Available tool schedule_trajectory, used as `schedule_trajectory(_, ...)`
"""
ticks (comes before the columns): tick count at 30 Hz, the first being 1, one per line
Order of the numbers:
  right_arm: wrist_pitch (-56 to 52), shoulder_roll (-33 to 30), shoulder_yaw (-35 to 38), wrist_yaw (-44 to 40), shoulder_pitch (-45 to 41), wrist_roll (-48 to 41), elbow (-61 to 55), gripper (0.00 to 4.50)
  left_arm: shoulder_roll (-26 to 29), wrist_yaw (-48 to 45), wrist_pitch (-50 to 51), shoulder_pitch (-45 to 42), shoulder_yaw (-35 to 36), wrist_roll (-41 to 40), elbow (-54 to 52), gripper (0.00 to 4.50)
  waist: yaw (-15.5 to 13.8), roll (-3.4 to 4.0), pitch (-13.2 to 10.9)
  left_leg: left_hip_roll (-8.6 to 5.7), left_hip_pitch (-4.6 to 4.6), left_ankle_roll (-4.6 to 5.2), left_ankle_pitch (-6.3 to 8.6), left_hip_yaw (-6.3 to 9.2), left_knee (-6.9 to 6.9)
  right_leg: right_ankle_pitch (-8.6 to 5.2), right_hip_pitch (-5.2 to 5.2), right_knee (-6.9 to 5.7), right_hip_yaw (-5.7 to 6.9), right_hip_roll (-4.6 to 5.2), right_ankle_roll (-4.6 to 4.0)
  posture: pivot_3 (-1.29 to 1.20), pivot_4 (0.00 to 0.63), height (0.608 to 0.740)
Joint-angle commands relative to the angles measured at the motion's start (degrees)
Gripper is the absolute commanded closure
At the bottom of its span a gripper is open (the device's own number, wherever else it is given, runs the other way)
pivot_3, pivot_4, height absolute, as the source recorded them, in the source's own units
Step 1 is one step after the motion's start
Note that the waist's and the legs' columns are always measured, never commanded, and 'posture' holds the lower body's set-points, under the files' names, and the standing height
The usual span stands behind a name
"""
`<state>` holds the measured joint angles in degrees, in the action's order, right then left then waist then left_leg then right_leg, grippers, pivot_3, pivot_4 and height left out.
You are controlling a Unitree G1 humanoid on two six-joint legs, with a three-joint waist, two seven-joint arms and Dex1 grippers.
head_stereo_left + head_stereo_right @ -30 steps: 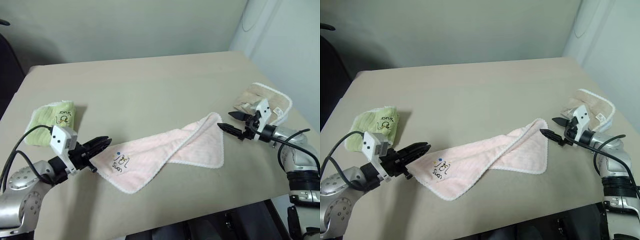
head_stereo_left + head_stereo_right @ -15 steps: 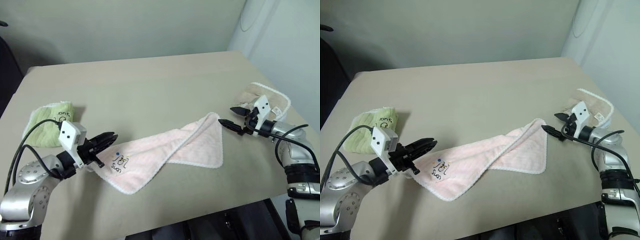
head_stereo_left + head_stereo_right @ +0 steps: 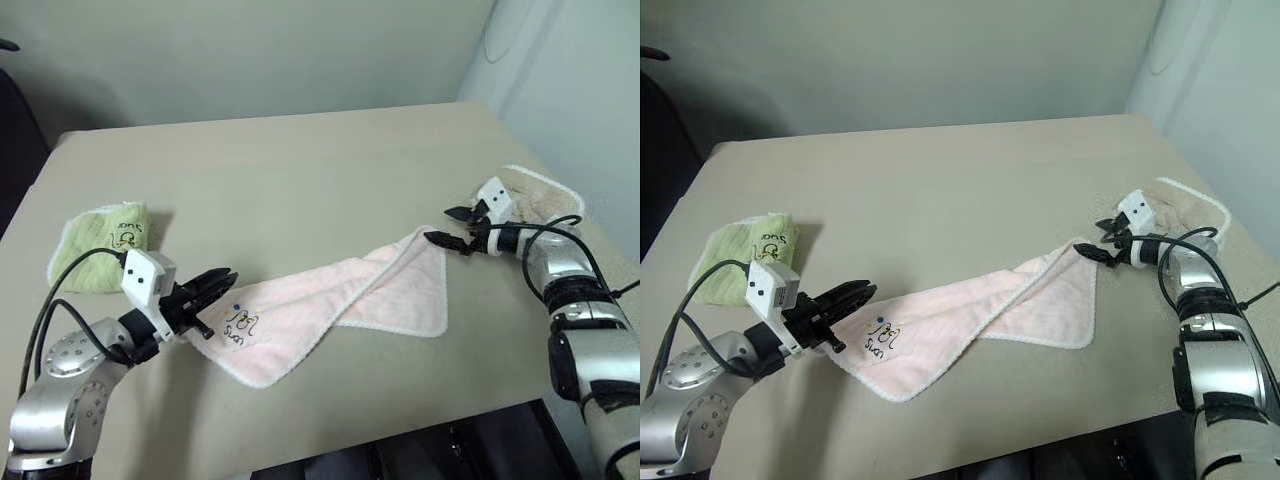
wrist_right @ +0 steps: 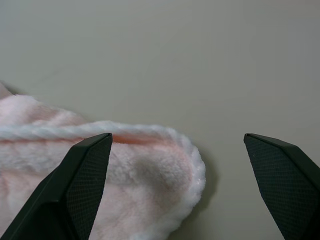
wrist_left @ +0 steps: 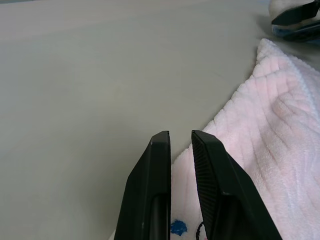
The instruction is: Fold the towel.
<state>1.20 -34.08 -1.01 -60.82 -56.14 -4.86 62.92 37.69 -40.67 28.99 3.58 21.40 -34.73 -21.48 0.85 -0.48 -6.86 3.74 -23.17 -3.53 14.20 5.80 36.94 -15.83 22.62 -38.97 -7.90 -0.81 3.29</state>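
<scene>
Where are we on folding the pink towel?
Early stage. Done: the towel lies roughly doubled over but twisted on the table. In hand: left gripper is slightly open over its marked end; right gripper is open at the far corner, nothing gripped. Left: grasp that corner, straighten, fold neatly.

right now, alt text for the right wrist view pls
Two black fingers stand wide apart over a rounded corner of the pink towel, one finger above the cloth, the other over the bare beige table.
</scene>
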Motion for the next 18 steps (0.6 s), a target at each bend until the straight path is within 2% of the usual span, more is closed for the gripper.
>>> schedule_trajectory(1,2.82,0.29,0.29,0.03,-2.97,1.49,3.57,0.04,-0.37,0.32,-1.11,0.78,1.15,-0.67,-2.82,3.72,0.07,0.0,0.0,0.01,0.0,-0.03,0.01,0.0,0.0,-0.01,0.0,0.0,0.0,0.0,-0.01,0.0,0.15,0.74)
schedule_trajectory(11,4.46,3.71,0.51,4.3,-5.09,5.27,9.15,0.04,-0.66,0.37,-1.13,1.72,1.33,-0.63,-3.46,3.72,0.32,0.0,0.0,0.08,0.01,-0.12,0.09,0.01,0.01,-0.06,0.0,-0.05,0.0,-0.01,-0.12,0.0,0.15,0.74)
schedule_trajectory(14,4.43,4.44,1.11,5.02,-5.15,5.24,9.51,0.64,-0.54,0.39,-1.09,1.71,1.39,-0.63,-3.51,3.72,0.3,0.0,0.0,0.09,0.01,-0.15,0.1,0.02,0.01,-0.07,0.0,-0.05,-0.01,-0.01,-0.13,0.0,0.15,0.74)
schedule_trajectory(18,4.28,4.67,1.83,4.15,-4.88,4.62,9.46,1.92,-0.38,0.33,-1.07,1.89,1.61,-0.62,-3.61,3.72,0.29,0.0,0.0,0.09,0.0,-0.19,0.12,0.02,0.01,-0.07,0.0,-0.05,0.0,-0.01,-0.13,0.0,0.15,0.74)
